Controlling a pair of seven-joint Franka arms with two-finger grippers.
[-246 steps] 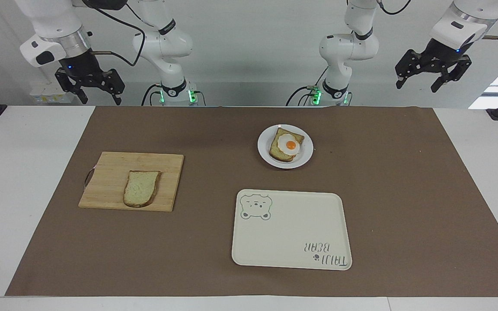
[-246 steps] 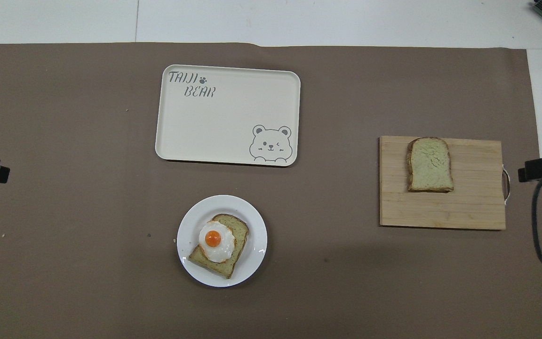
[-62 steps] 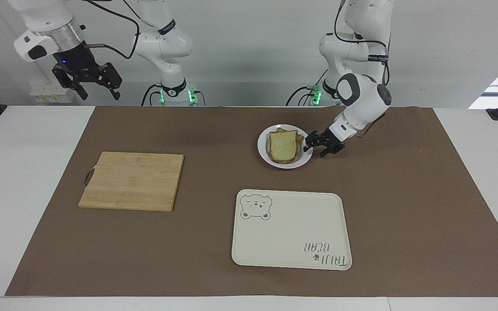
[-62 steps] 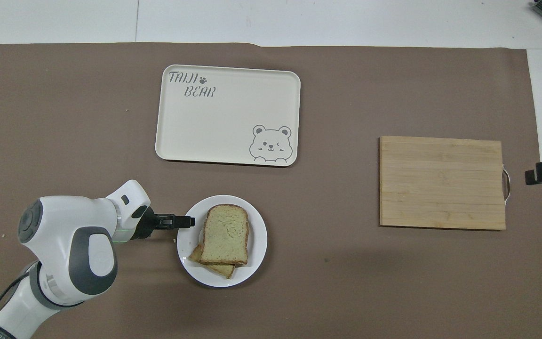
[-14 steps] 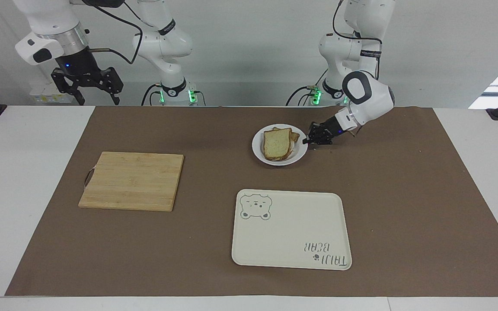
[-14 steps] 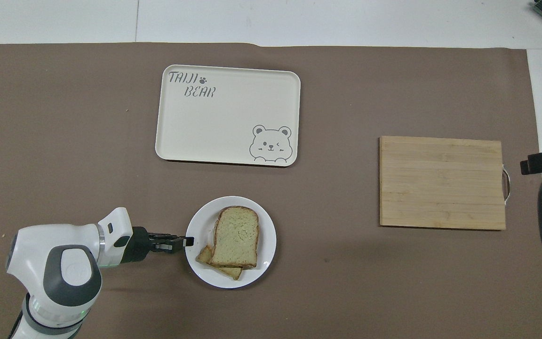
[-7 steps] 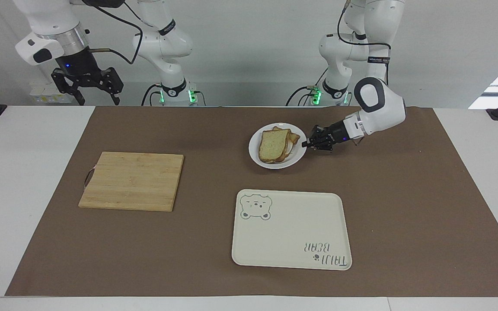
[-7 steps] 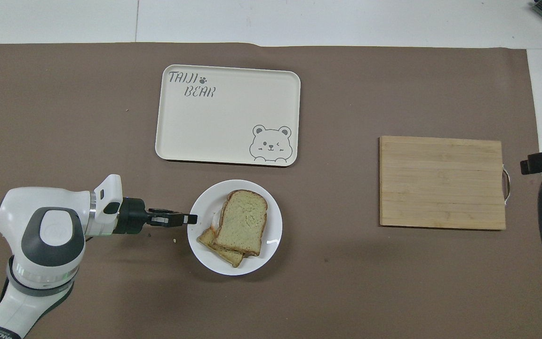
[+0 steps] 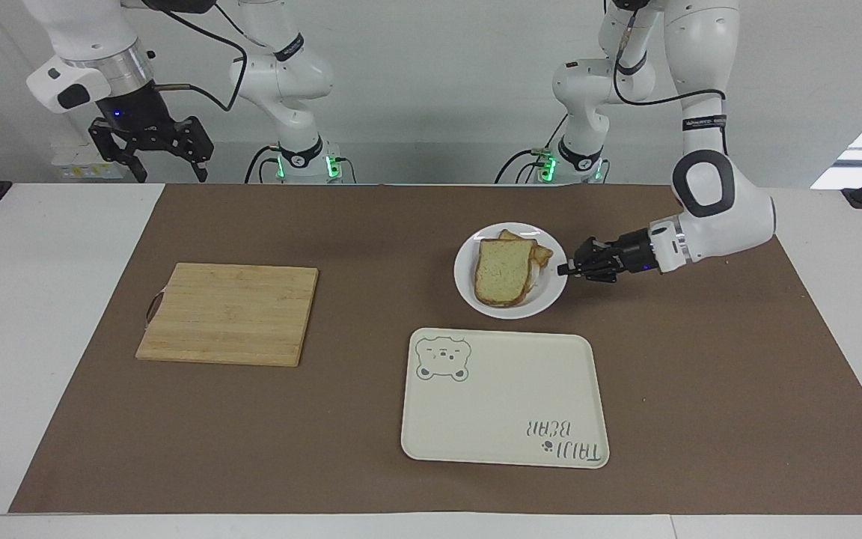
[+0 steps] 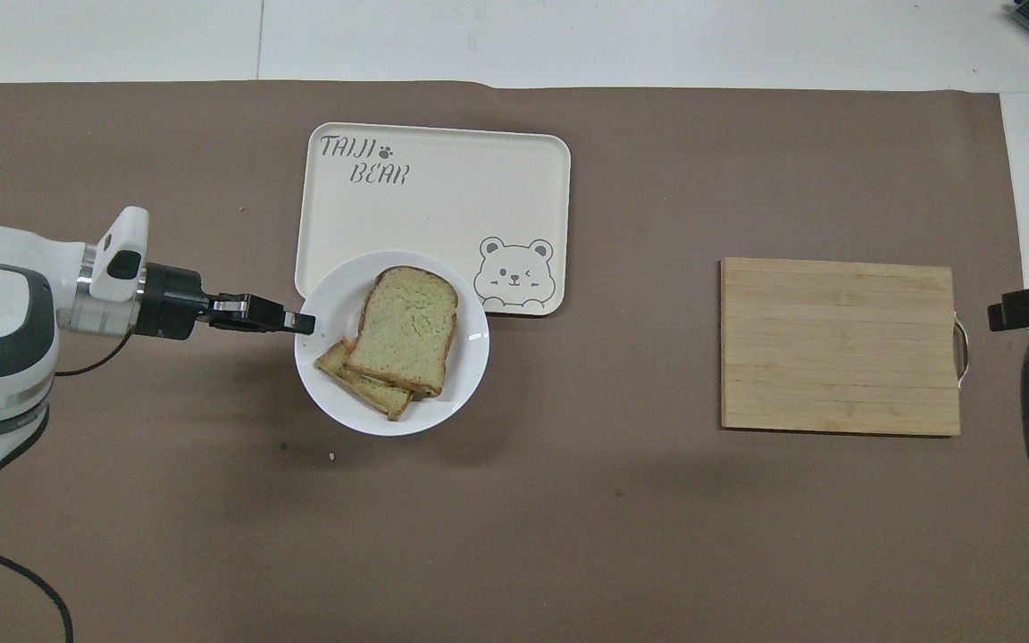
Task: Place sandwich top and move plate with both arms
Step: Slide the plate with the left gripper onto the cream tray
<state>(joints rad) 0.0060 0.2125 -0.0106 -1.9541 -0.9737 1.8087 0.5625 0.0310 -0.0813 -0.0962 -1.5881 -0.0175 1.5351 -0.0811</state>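
Left end effector (image 9: pixel 564 269): clamping the plate (image 9: pixel 543 305) rim, carrying it above the bear tray (image 9: pixel 504 397) edge. Sandwich top (image 9: pixel 502 272): lying on the plate. Right end effector (image 9: pixel 151 152): waiting raised, fingers spread wide.

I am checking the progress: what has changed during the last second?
The left gripper, shut on the plate rim, has carried it, sandwich top aboard, away from the robots toward the tray. The right gripper stayed open and waiting; cutting board and tray unmoved.
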